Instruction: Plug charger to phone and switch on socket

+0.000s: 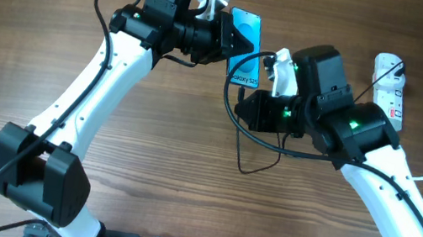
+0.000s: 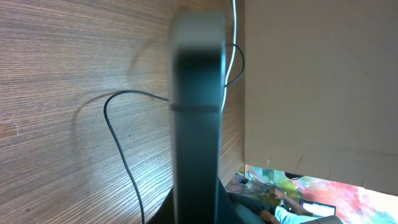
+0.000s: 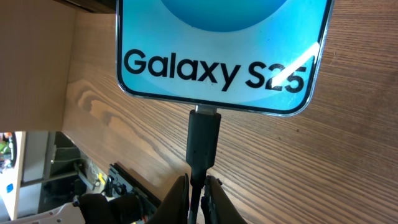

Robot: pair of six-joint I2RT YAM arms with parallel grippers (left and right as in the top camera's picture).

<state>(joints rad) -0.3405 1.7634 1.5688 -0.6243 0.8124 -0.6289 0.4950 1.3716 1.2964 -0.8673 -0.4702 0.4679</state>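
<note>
Phone lies screen up near the middle of the overhead view. The left hand clamps it from one long side. The right hand sits at the phone's lettered short edge. From there the charger loops its thin black cable over the desk, and the socket lies well away from the phone, beyond the right arm.

In the left wrist view, the phone stands edge-on in that hand's grip, with the charger cable curling beside it.

In the right wrist view, the charger's connector is seated in the phone's short edge. The right hand is narrowed onto the cable just below it.
</note>
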